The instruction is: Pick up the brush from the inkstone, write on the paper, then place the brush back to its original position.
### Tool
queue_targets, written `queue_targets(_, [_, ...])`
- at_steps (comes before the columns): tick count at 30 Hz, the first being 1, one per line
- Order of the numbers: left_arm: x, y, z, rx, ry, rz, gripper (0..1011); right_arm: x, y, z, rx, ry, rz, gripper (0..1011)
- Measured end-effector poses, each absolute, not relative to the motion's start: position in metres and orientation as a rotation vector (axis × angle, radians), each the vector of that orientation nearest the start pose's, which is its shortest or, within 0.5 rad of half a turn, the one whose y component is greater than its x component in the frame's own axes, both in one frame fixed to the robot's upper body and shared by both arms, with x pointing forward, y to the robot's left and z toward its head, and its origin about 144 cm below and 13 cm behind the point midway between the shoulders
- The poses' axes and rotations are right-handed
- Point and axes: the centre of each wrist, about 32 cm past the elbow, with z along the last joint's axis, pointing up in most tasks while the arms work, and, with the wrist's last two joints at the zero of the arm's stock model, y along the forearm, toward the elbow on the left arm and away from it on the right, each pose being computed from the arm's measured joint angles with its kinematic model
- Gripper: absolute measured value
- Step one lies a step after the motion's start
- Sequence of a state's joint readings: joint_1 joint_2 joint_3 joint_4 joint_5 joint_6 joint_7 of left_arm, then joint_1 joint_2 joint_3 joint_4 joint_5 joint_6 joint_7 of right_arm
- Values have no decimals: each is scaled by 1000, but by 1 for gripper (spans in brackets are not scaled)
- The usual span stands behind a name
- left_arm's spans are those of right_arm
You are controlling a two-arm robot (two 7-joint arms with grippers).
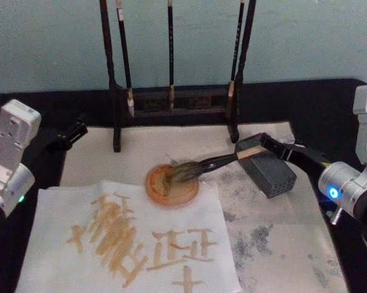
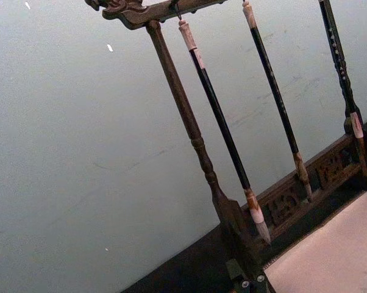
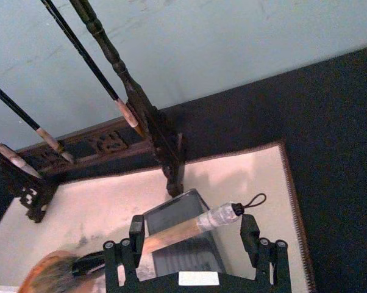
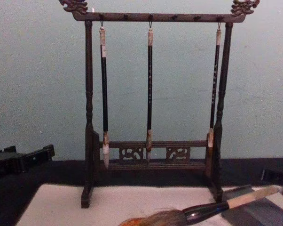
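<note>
1. Over at the table's left edge, the left gripper (image 1: 80,129) hangs idle beside the felt mat (image 1: 293,244), well apart from the work; its fingers are parted

2. Nearer the middle, the paper (image 1: 49,244) lies flat at the front, already carrying tan strokes, with the round orange dish (image 1: 171,186) touching its far edge. A thin, limp sheet like this would likely drag under a wet tip

3. Behind it stands the wooden rack (image 4: 155,17) with three thin black-handled brushes (image 4: 149,89) hanging, none involved

4. Rightward, the brush (image 1: 205,165) slopes down: bristles resting in the dish, tan handle lying across the inkstone (image 1: 269,172), white cap and loop pointing towards the right arm

5. The right gripper (image 3: 192,235) stops just short of the handle over the inkstone, fingers (image 3: 136,227) spread clear of it (released, not gripping)

6. Handling, as I judge it: the brush looks light, the handle stiff and smooth, so a firm hold mid-handle suits; the soft bristles splay easily and should never be pinched
</note>
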State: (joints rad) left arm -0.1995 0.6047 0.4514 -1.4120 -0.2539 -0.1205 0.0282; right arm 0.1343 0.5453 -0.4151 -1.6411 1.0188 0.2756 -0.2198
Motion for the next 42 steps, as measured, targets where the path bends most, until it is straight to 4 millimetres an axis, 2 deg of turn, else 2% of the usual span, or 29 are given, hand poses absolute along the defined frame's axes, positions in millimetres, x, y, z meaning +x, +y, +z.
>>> queue_targets(21, [489,310,1140,304,-285,1248,1002,458,-263,1176,-143,463,-1359,1008])
queue_targets(42, [489,310,1140,304,-285,1248,1000,423,-255,1191,-208,231,-1302,1008])
